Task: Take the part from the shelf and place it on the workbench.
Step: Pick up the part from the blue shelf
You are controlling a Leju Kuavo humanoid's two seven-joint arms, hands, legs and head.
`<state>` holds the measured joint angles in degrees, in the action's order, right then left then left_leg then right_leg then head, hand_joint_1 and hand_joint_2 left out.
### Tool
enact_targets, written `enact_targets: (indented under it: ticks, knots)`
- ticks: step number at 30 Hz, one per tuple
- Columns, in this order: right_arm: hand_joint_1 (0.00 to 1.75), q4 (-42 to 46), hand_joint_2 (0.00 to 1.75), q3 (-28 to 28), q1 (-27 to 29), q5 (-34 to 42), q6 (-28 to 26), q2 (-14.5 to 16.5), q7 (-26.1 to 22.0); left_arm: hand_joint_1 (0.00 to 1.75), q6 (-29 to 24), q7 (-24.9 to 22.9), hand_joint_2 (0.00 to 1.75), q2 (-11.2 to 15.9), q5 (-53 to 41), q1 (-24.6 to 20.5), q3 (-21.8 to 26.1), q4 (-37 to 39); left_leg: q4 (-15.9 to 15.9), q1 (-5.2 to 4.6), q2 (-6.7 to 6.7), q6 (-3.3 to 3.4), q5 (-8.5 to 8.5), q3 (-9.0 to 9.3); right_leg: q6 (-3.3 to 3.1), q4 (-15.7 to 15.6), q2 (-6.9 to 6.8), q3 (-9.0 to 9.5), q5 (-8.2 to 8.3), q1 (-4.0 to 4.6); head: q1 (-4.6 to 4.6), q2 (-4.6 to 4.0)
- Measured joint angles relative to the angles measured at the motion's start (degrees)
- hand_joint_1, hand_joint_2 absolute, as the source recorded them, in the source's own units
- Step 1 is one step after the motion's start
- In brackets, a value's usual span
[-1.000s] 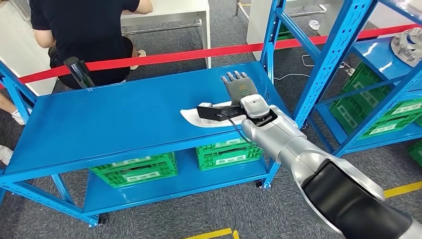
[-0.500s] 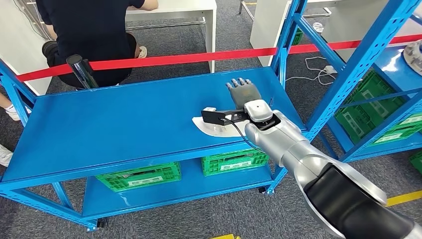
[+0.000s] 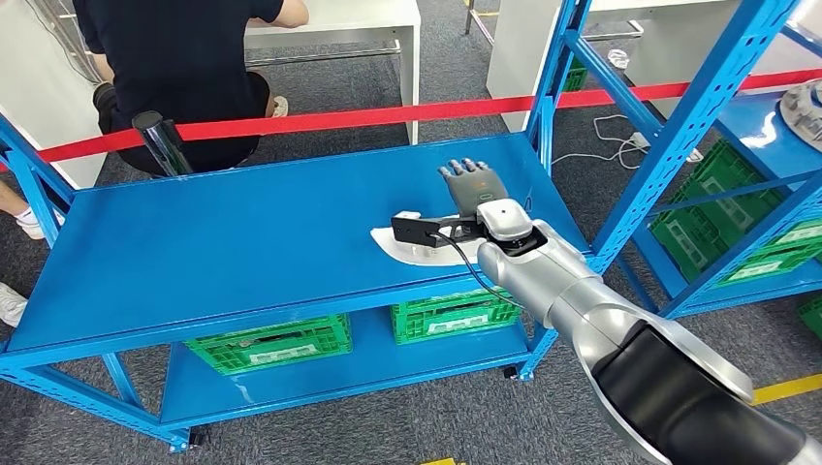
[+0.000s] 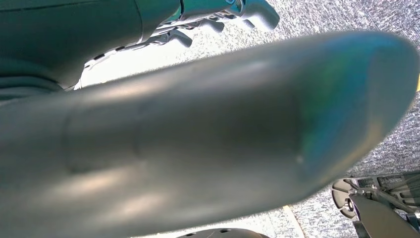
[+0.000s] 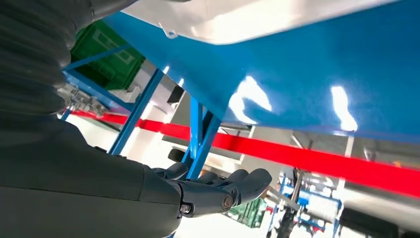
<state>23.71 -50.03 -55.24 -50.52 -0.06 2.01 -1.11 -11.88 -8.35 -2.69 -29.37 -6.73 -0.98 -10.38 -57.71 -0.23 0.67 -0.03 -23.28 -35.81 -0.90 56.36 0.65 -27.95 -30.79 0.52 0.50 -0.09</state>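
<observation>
You are looking at a workshop with grey carpet, a red barrier tape [image 3: 388, 114] across the upper frame, and a blue workbench [image 3: 223, 232] filling the centre of the head view. The right hand [image 3: 472, 184] sits just right of centre, flat, its fingers stretched out and apart, holding nothing; the right wrist view shows the same straight fingers [image 5: 237, 186] with the blue top beside them. Directly at the wrist lies the white part [image 3: 417, 247], a flat curved piece on the bench near its front edge, partly covered by the black wrist camera bracket [image 3: 426, 229]. So the part looks delivered and let go, in my judgement. The left hand [image 4: 228, 10] appears at the top of the left wrist view behind its own blurred grey thumb; you cannot tell whether it is loose or clenched. Farther out, green crates [image 3: 267, 341] sit on the lower shelf, a blue shelf rack [image 3: 698, 126] stands at the right, and a person [image 3: 174, 68] in black sits upper left. Watch the pull-back: the bracket or cable could catch the part and drag it off the near edge.
</observation>
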Motion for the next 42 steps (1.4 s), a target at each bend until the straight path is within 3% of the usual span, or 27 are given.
enact_targets:
  ticks: [4, 16, 27, 33, 37, 42]
  knots:
    - [0.00, 3.4, 0.00, 0.7, -0.9, 3.1, -4.7, 0.0, -1.0, 0.00, 0.0, 0.6, 0.00, 0.0, 0.1, 0.4, 0.0, 0.0, 0.0, 0.01, -0.07, -0.05, 0.02, 0.01, -0.02, 0.1, 0.05, -0.06, 0.00, 0.00, 0.01, 0.00]
    - [0.00, 17.9, 0.00, 1.3, 0.6, 6.9, -2.5, -0.6, -1.5, 0.00, 0.0, 0.6, 0.00, 0.0, -0.5, 0.3, 0.0, 0.0, 0.1, 0.09, -0.08, -0.11, -0.02, 0.04, -0.13, 0.1, 0.04, -0.07, -0.08, 0.05, 0.01, 0.00]
    - [0.00, 18.9, 0.00, -0.3, 2.3, 8.7, 1.3, 0.3, -2.1, 0.00, 0.0, 0.5, 0.00, 0.0, -0.3, 0.3, 0.1, 0.0, 0.1, 0.08, -0.01, -0.11, -0.02, 0.04, -0.13, 0.1, 0.00, -0.05, -0.08, 0.06, 0.01, 0.00]
    - [0.00, 17.9, 0.00, -2.4, 2.7, 11.1, 7.1, 0.5, -1.8, 0.00, 0.0, 0.5, 0.00, 0.0, -0.7, 0.3, 0.2, 0.0, 0.1, 0.09, -0.01, -0.11, -0.02, 0.04, -0.14, 0.1, 0.00, -0.05, -0.09, 0.06, 0.01, 0.00]
    - [0.00, 17.0, 1.75, -3.7, 3.5, 11.6, 8.2, 0.5, -1.8, 0.00, 0.0, 0.4, 0.00, 0.0, -0.8, 0.2, 0.2, 0.0, 0.1, 0.09, -0.02, -0.11, -0.02, 0.04, -0.14, 0.1, 0.00, -0.05, -0.09, 0.06, 0.01, 0.00]
    - [0.00, 15.8, 1.75, -4.9, 3.6, 11.8, 9.7, 0.6, -0.8, 0.00, 0.0, 0.0, 0.00, 0.0, -1.3, 0.0, 0.2, 0.0, 0.1, 0.09, -0.01, -0.11, -0.02, 0.04, -0.14, 0.1, -0.01, -0.05, -0.09, 0.06, 0.02, 0.00]
